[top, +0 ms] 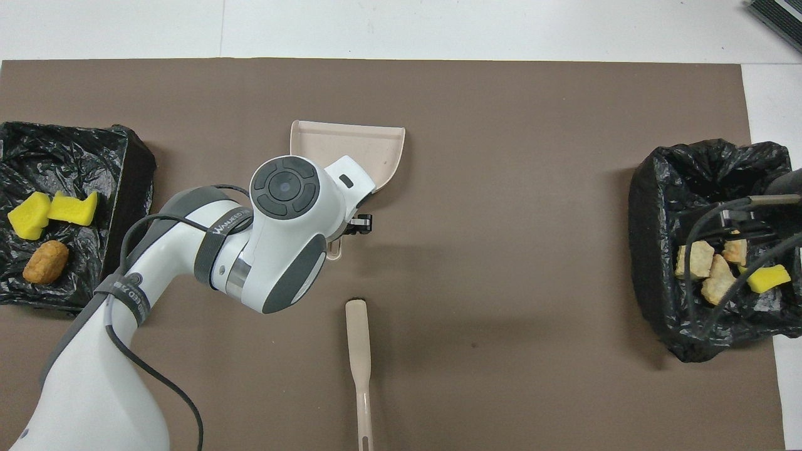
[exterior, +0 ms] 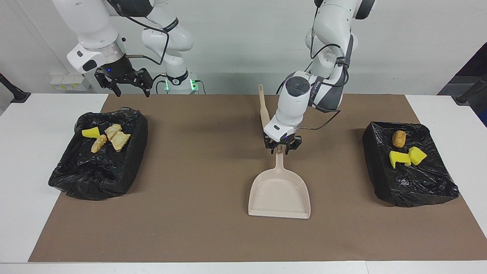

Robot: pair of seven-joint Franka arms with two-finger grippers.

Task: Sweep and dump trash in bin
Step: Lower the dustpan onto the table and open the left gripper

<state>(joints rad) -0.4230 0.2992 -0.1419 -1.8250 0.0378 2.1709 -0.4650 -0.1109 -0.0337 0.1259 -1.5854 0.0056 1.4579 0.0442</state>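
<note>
The trash lies in two black-lined bins. Yellow and tan pieces sit in the bin at the right arm's end. Two yellow chunks and a brown piece sit in the bin at the left arm's end. An empty beige dustpan lies flat on the mat. My left gripper is low over its handle, fingers parted on either side of it. My right gripper waits open high up by its bin.
A beige brush handle lies on the brown mat, nearer the robots than the dustpan and clear of the left arm in the overhead view. In the overhead view the left wrist hides the dustpan's handle.
</note>
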